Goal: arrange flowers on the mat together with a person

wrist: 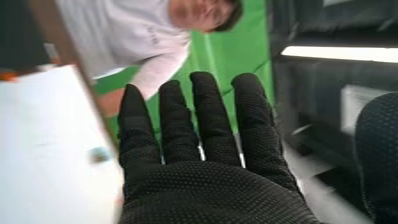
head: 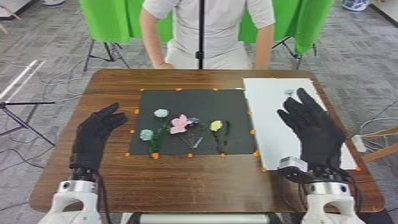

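"Two pale blue, rounded flowers [head: 161, 113] are seen near the left edge of the black rectangular mat [head: 204, 97], one farther out and one nearer. How is the rest laid?"

"One pink flower [head: 180, 123] is set near the middle, with one small blue-grey flower [head: 194, 120] beside it. One yellow flower [head: 216, 125] is placed toward the right edge. Two green sprigs are counted: a leafy one [head: 158, 140] by the nearer pale blue bloom, a dark slender one [head: 226, 134] by the yellow."

"And past the mat's right edge?"

"One long white sheet [head: 266, 110] is laid just beside it. On its far part, one small pale blue-green flower [head: 290, 93] is found. Small orange marks [head: 155, 156] are spaced along the mat's edges."

"How are the two hands held?"

"The black-gloved right hand [head: 315, 131] is held over the sheet, its fingertips near that small flower. In the wrist view, the right hand [wrist: 209, 192] is seen with fingers straight and fanned apart. The black-gloved left hand [head: 96, 132] is held beyond the mat's left edge, fingers relaxed and slightly parted."

"Where is room offered?"

"A strip of wood is left between left hand and mat; a broader one is left between the mat's near edge and that of the brown wooden table [head: 195, 187]."
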`<state>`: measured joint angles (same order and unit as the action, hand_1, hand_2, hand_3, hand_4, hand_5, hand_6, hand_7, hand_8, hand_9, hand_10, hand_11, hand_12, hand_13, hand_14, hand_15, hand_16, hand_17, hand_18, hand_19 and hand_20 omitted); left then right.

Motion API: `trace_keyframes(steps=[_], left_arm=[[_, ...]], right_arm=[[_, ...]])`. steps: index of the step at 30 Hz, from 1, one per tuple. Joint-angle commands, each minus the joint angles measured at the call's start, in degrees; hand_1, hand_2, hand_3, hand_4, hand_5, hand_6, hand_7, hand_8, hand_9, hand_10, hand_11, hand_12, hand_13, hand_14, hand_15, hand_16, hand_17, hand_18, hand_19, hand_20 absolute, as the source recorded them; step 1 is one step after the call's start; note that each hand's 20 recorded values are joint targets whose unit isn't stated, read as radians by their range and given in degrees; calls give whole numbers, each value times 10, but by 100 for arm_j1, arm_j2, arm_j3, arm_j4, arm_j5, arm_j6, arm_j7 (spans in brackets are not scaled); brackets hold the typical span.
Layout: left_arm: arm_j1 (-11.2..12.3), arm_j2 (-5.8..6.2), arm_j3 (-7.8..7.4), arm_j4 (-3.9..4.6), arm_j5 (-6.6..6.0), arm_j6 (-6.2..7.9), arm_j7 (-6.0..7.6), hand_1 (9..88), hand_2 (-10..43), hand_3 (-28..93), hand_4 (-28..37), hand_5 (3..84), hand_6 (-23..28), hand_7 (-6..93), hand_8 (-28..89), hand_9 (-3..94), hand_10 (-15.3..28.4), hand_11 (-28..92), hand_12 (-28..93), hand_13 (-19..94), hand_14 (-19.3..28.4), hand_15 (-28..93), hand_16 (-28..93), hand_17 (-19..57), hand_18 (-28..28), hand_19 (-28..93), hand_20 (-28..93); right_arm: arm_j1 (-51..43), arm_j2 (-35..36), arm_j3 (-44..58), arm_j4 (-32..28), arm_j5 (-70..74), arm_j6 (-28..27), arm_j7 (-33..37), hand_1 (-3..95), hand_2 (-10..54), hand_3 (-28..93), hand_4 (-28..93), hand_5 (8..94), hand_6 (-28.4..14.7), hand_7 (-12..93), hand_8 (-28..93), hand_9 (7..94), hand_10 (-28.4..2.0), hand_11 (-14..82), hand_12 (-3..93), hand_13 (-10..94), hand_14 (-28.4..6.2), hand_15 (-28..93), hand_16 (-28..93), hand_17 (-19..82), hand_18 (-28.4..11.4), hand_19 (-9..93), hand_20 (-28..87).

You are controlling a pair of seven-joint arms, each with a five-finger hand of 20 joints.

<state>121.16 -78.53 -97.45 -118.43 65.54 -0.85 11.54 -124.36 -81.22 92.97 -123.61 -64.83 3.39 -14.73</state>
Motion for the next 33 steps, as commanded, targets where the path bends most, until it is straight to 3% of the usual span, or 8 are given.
trace_keyframes(steps=[1, 20, 33], left_arm=[[22, -56, 37, 38, 13, -76, -23, 186, 53, 642, -283, 470, 57, 128, -46, 463, 146, 202, 156, 352, 195, 242, 36, 4, 161, 148, 182], [-75, -9, 9, 97, 3, -114, 29, 185, 53, 641, -283, 469, 56, 128, -47, 463, 145, 203, 156, 352, 195, 241, 36, 3, 162, 149, 181], [-68, -1, 16, 87, -11, -90, 13, 185, 54, 642, -283, 469, 56, 127, -46, 463, 146, 202, 156, 353, 195, 241, 37, 3, 163, 150, 181]], right_arm=[[-17, -63, -64, 0, -102, 48, -136, 32, 37, 812, -191, 402, 17, 80, -78, 424, -123, 47, 118, 317, -109, 89, 160, 199, -143, 58, 293], [25, -39, -75, 15, -122, 10, -176, 30, 37, 820, -193, 412, 17, 95, -82, 443, -126, 54, 122, 344, -115, 114, 156, 206, -145, 64, 304], [-1, -43, -57, -8, -108, 85, -208, 31, 39, 820, -192, 423, 16, 100, -84, 453, -127, 55, 125, 357, -115, 121, 160, 209, -147, 69, 306]])
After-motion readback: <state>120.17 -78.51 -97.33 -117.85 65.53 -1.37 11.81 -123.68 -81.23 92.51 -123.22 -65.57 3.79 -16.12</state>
